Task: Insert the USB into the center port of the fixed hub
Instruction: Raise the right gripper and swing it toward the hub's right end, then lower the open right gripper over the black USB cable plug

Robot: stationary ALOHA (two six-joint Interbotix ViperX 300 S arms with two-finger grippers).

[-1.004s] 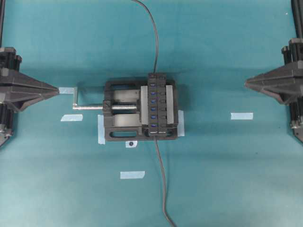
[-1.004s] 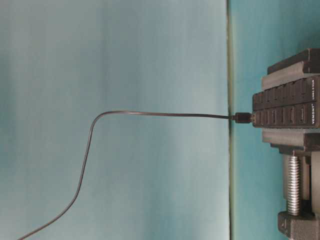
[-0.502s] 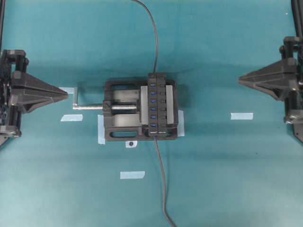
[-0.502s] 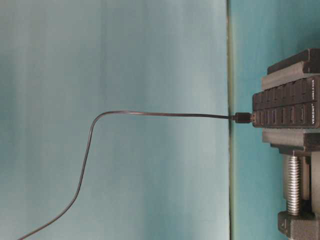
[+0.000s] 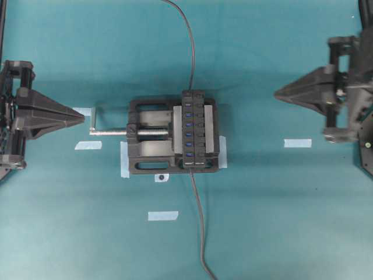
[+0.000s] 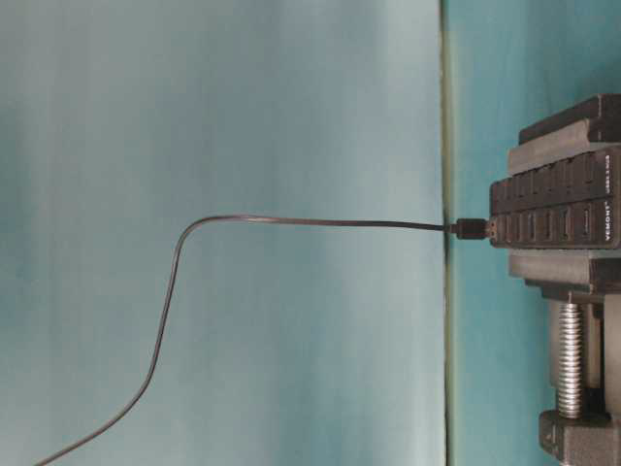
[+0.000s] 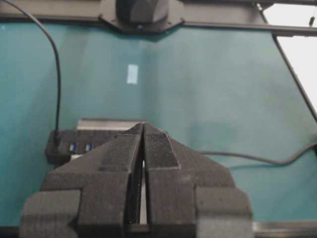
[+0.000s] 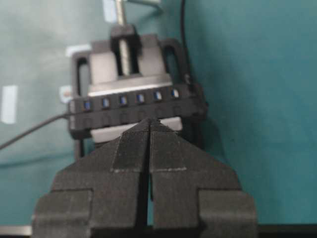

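- USB (image 5: 192,172): I trace it by its thin grey cable, which comes down from the top edge of the overhead view to the far end of the fixed hub (image 5: 195,129). The small plug is lost against the black there, so I cannot tell whether it touches the hub.
- The fixed hub sits clamped in the black vise (image 5: 145,137) in the middle of the teal table (image 5: 280,221), with its row of blue slots facing up.
- The center port (image 5: 189,132) shows its blue face in the middle of that row.
- A second lead runs up from the lower edge to the hub's near end.
- My left gripper (image 5: 84,116) hangs on the left, just beside the vise's silver screw handle (image 5: 93,121), pointing toward it. Its fingers (image 7: 126,163) are pressed together on themselves.
- My right gripper (image 5: 275,93) hangs well apart from the vise on the right, aimed at it. Its fingers (image 8: 173,163) are clenched tip to tip, grasping only each other.
- Strips of pale tape (image 5: 297,143) lie on the table.
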